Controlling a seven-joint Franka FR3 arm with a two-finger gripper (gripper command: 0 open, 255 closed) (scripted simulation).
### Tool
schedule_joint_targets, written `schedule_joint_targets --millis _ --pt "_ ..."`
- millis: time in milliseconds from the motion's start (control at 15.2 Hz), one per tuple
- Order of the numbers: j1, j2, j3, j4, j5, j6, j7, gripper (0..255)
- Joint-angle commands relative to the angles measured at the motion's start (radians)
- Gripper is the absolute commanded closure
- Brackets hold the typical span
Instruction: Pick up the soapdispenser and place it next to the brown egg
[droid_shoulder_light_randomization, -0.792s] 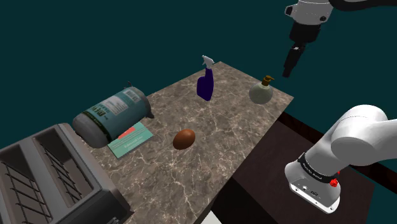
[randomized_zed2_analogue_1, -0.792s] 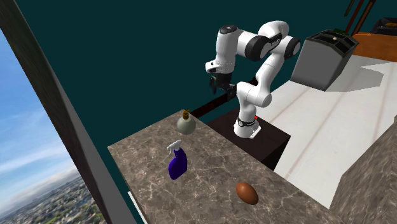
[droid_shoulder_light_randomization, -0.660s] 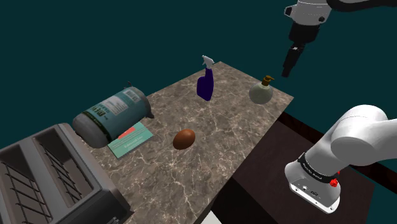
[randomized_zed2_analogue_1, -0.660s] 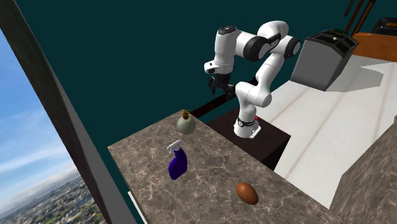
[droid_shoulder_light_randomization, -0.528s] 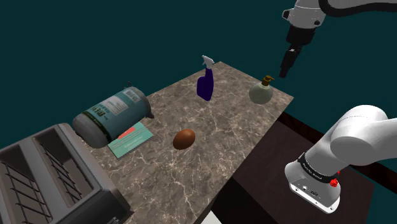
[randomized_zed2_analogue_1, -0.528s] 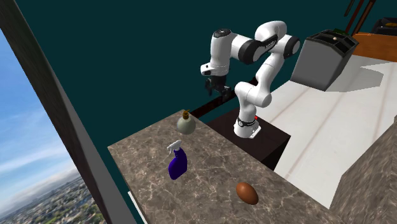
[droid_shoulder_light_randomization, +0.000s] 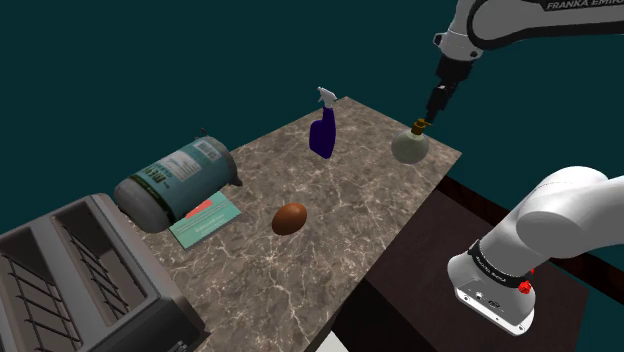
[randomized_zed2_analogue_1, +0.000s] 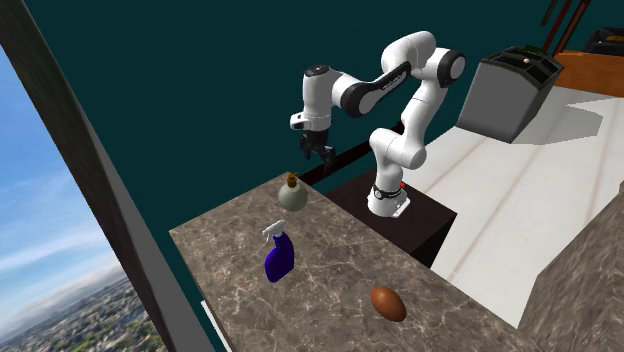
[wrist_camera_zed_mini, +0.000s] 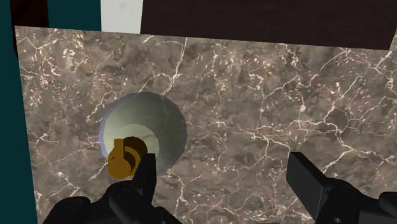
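Counter (droid_shoulder_light_randomization: 330, 270) ran through the shoulder view's middle. Your gripper (droid_shoulder_light_randomization: 437, 103) hung empty, fingers wide apart, above the upright dispenser (droid_shoulder_light_randomization: 411, 146) at the counter's upper-right corner. In the wrist view its pump lined up with one finger, not the gap. The egg (droid_shoulder_light_randomization: 290, 218) lay well apart, lower left. You had swung the gripper leftward since earlier.

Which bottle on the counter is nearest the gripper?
The round pale soap dispenser with the gold pump, almost under the open gripper; the purple spray bottle stands farther off.
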Motion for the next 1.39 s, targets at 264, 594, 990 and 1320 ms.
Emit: schedule_joint_targets --millis 264,594,990,1320 --pt "-0.027 0.174 -0.104 0.028 -0.005 0.185 -0.077 0" --pt "-0.035 0.313 -0.173 0.062 0.023 0.31 -0.141 0" --pt "-0.034 0.356 -0.183 0.015 0.028 0.4 -0.148 0" --pt "-0.034 0.361 -0.184 0.01 0.029 0.408 -0.149 0"
